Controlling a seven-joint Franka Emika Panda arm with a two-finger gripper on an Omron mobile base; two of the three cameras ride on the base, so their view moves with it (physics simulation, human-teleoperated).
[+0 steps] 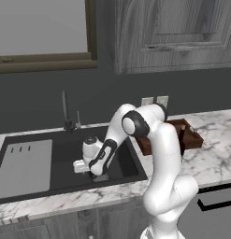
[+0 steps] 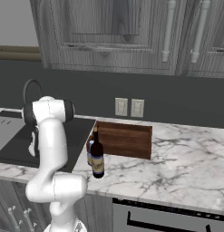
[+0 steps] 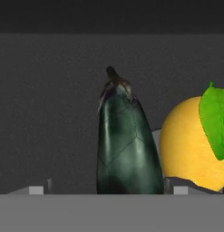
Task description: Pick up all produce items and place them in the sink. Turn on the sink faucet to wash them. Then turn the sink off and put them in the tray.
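My gripper (image 3: 107, 190) hangs open low inside the sink (image 1: 65, 156), at the basin's front right part (image 1: 99, 176). In the hand view a dark green oval produce item (image 3: 127, 145) stands between the two fingertips (image 3: 36, 189), closer to the right one. A bright yellow round fruit (image 3: 188, 145) with a green leaf lies just to its right, outside the fingers, on the dark basin floor. The thin faucet (image 1: 65, 112) with its small lever (image 1: 78, 119) rises behind the basin. The brown wooden tray (image 2: 124, 138) sits on the counter right of the sink, partly behind my arm (image 1: 184, 133).
A dark wine bottle (image 2: 97, 156) and a small blue-capped bottle (image 2: 90, 152) stand on the marble counter in front of the tray's left end. The light grey drainboard (image 1: 25, 165) takes up the sink's left side. Wall cabinets hang above.
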